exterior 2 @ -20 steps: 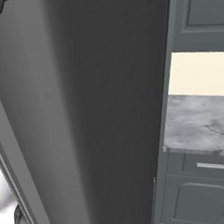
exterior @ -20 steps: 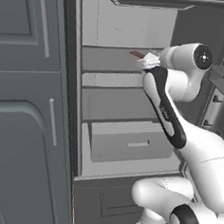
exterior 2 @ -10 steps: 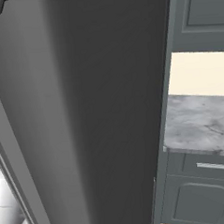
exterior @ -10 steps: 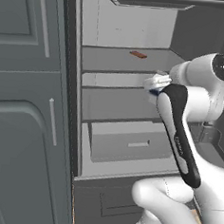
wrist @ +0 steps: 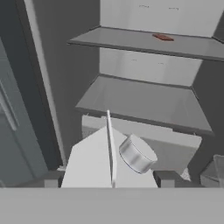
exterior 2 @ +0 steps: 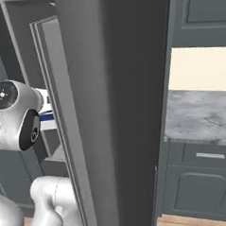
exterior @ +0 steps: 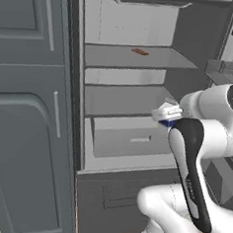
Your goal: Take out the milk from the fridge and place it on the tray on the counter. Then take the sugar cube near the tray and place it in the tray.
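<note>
- The gripper [wrist: 111, 177] holds the milk [wrist: 109, 162]: the carton's gabled top and grey cap sit between the two dark finger tips, one at each lower side of it, so the jaws are closed on its body.
- In the left base view the milk [exterior: 166, 114] shows as a white top with a blue band just in front of the fridge [exterior: 125, 89] opening, level with the front edge of the lower shelf [exterior: 124, 100].
- Ahead of the jaws the fridge interior lies open: the lower shelf is bare, and beyond and above it the upper shelf [wrist: 148, 41] carries a small reddish item [wrist: 163, 37] (too small to identify).
- Directly below and ahead of the held carton runs the front edge of the drawer [exterior: 127, 136].
- To one side of the jaws stands the dark fridge wall edge; to the other, the open fridge door [exterior 2: 110, 110], close beside the arm in the right base view.
- The arm is folded: its forearm rises steeply from the base and the wrist turns toward the opening.
- Well off past the door lies the counter [exterior 2: 200, 119].
</note>
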